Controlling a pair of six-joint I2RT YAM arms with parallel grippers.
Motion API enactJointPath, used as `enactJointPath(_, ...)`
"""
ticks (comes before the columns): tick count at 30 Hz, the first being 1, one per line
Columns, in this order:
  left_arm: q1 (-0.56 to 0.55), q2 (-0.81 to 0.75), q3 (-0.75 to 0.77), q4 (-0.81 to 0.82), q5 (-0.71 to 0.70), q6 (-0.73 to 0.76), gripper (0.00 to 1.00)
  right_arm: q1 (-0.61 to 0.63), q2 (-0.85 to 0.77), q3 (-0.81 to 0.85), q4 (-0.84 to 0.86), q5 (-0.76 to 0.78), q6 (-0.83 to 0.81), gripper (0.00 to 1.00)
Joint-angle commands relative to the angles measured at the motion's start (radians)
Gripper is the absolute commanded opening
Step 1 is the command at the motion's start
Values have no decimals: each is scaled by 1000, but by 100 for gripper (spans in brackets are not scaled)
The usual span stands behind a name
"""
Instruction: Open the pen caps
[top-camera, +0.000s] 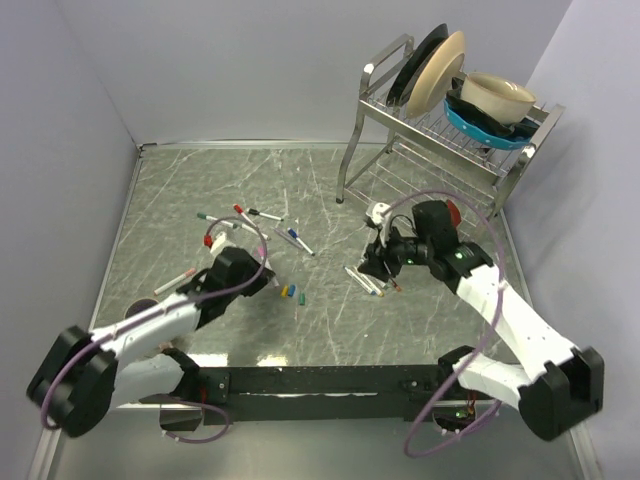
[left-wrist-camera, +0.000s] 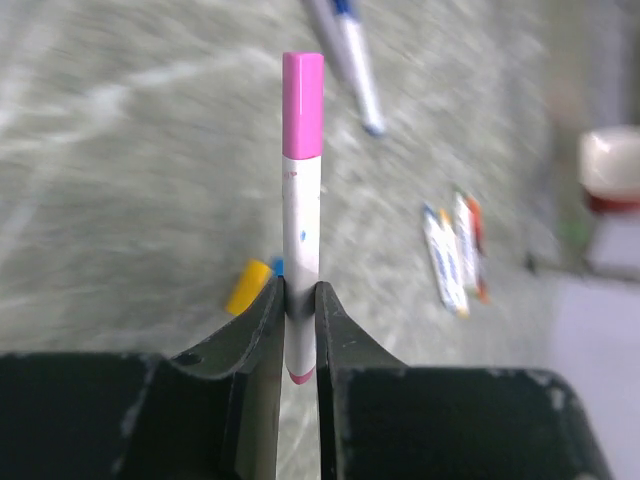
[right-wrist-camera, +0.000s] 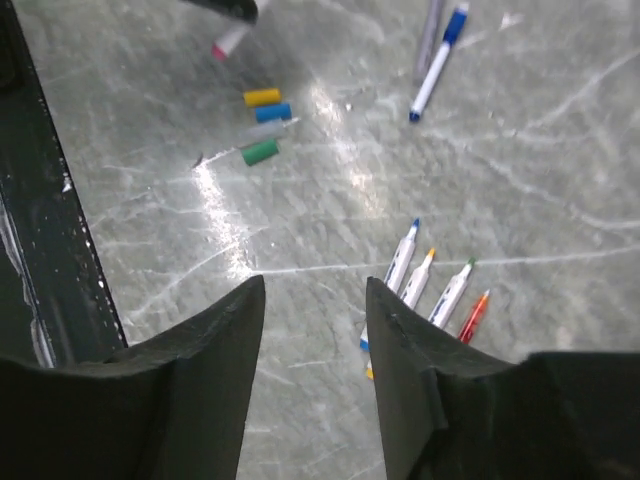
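Note:
My left gripper (left-wrist-camera: 300, 290) is shut on the white barrel of a pen whose pink cap (left-wrist-camera: 302, 105) is still on and points away from the wrist. In the top view that gripper (top-camera: 268, 278) hangs just left of several loose caps (top-camera: 293, 293). The right wrist view shows those as a yellow cap (right-wrist-camera: 262, 97), a blue cap (right-wrist-camera: 273, 112) and a green cap (right-wrist-camera: 260, 152). My right gripper (right-wrist-camera: 315, 300) is open and empty above the table, just left of several uncapped pens (right-wrist-camera: 430, 280). The top view shows it (top-camera: 375, 262) at the same pens (top-camera: 367, 281).
Several capped pens (top-camera: 250, 215) lie scattered at the back left, and one more (top-camera: 176, 282) lies beside my left arm. A metal dish rack (top-camera: 440, 130) with plates and bowls stands at the back right. A small white and red object (top-camera: 380, 212) sits near its foot.

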Motion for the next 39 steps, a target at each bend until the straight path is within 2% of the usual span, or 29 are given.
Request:
enactJointPath(1, 0, -72, -153, 551, 217, 94, 1, -32, -116, -69, 173, -123, 66, 77)
enactJointPath(2, 0, -71, -178, 618, 244, 100, 1, -40, -126, -107, 204, -160, 84, 86)
enactJointPath(3, -1, -63, -184, 670, 302, 106, 1, -49, -126, -123, 257, -200, 98, 100)
enactJointPath(4, -14, -46, -189, 777, 323, 109, 1, -57, -120, -132, 274, -307, 113, 100)
enactJointPath(8, -106, 10, -174, 951, 348, 149, 1, -69, -61, -140, 288, -458, 132, 100)
enactJointPath(12, -210, 102, -120, 1031, 337, 195, 1, -72, 12, -111, 271, -538, 176, 100)
enactJointPath(14, -228, 167, -92, 1083, 343, 196, 1, -74, 32, -114, 293, -578, 240, 100)
enactJointPath(20, -284, 282, -37, 1148, 337, 195, 1, -79, 28, -180, 552, -495, 535, 99)
enactJointPath(24, -313, 305, -20, 1148, 324, 204, 1, -86, 41, -192, 615, -336, 749, 100)
enactJointPath(29, -331, 324, 8, 1122, 308, 207, 1, -86, 61, -223, 701, -306, 860, 100)
enactJointPath(32, -342, 331, 12, 1126, 298, 207, 1, -86, 72, -230, 716, -302, 888, 90)
enactJointPath(33, -344, 333, 11, 1125, 294, 209, 1, -86, 75, -233, 726, -305, 903, 79)
enactJointPath(35, -347, 333, 14, 1120, 288, 210, 1, -88, 80, -238, 741, -315, 913, 70)
enactJointPath(36, -347, 333, 15, 1120, 286, 210, 1, -86, 83, -239, 747, -320, 919, 61)
enactJointPath(38, -350, 333, 20, 1111, 280, 213, 1, -86, 87, -247, 772, -337, 931, 51)
enactJointPath(39, -353, 333, 23, 1106, 278, 213, 1, -86, 87, -249, 778, -345, 934, 43)
